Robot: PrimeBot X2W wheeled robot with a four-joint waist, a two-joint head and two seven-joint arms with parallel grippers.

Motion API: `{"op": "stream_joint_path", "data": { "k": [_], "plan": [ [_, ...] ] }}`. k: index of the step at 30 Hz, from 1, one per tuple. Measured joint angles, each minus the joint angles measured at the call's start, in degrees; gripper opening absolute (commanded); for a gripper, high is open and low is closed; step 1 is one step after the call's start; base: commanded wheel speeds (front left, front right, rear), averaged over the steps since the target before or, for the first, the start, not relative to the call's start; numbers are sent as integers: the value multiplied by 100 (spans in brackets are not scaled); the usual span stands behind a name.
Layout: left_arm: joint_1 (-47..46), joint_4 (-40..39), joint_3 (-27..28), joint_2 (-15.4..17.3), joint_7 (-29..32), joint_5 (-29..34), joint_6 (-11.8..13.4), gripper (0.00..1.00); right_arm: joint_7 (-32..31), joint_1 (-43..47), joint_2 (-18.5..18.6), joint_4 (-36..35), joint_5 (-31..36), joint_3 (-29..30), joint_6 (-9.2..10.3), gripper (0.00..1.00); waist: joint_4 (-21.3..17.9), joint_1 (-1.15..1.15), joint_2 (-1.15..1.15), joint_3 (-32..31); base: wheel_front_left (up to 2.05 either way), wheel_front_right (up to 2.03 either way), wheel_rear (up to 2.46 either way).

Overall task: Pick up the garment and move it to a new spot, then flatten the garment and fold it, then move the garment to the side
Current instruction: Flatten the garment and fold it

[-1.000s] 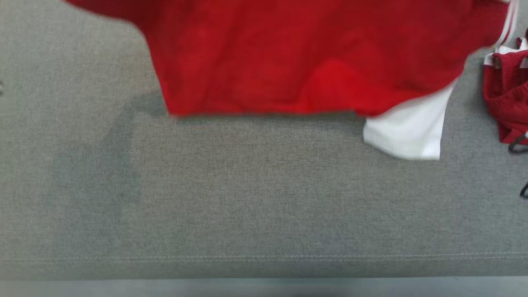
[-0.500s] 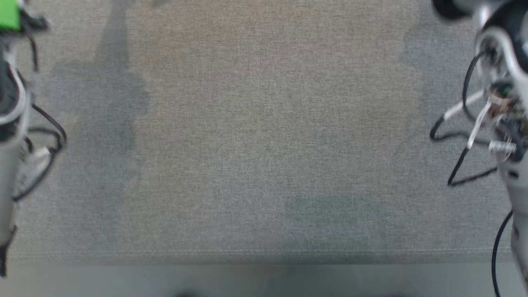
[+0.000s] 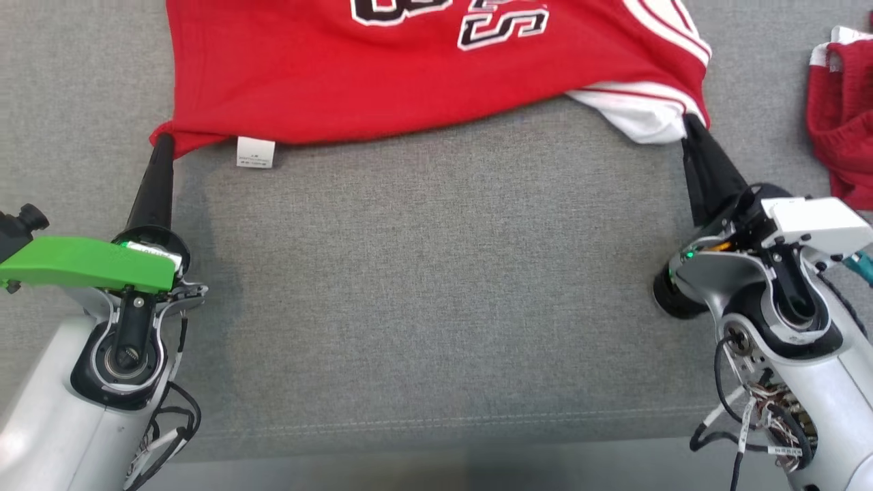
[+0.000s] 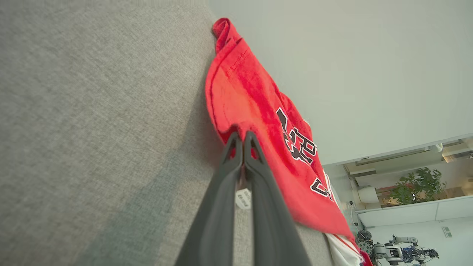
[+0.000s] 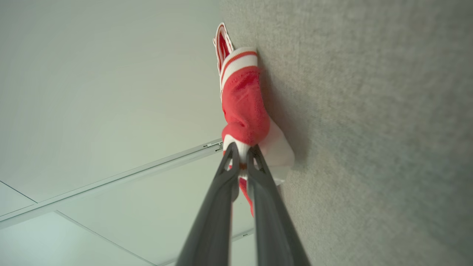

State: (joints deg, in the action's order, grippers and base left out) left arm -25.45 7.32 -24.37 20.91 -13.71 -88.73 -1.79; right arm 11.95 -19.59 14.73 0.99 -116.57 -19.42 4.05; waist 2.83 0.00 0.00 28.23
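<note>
Currently: red lettered fabric jersey (image 3: 409,75) at 12 o'clock on grey cloth counter (image 3: 436,286), near edge running 9-to-3 between left gripper (image 3: 164,142) and right gripper (image 3: 690,124), each pinched shut on a corner.

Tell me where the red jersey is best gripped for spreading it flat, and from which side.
Grip the red jersey at the two ends of its near edge, coming from the robot's side. That edge faces the robot, unobstructed; the left gripper and right gripper are shut on those corners.
</note>
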Motion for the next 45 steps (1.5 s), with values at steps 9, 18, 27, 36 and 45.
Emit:
{"op": "stream_joint_path", "data": {
  "k": [9,18,27,36,45],
  "plan": [
    [377,-96,177,48,-4,-36,-179,0,-99,383,367,-420,-89,129,53,0,44,0,0,-694,0,0,0],
    [1076,-665,-31,323,157,-156,-37,0,-182,1549,743,-745,-485,12,319,0,123,0,0,-1390,0,0,0],
    [1802,-1251,170,626,104,-333,252,0,-48,2165,732,-1400,-761,-183,320,0,169,-1,0,-1673,0,0,0],
    [2185,-1925,132,722,104,-337,491,0,110,2572,1007,-1901,-1009,-104,320,0,118,-1,0,-1636,0,0,0],
    [2407,-1718,-4,827,102,-145,592,0,168,2559,1274,-980,-822,-230,358,0,96,-1,0,-1546,0,0,0]
  ]
}}
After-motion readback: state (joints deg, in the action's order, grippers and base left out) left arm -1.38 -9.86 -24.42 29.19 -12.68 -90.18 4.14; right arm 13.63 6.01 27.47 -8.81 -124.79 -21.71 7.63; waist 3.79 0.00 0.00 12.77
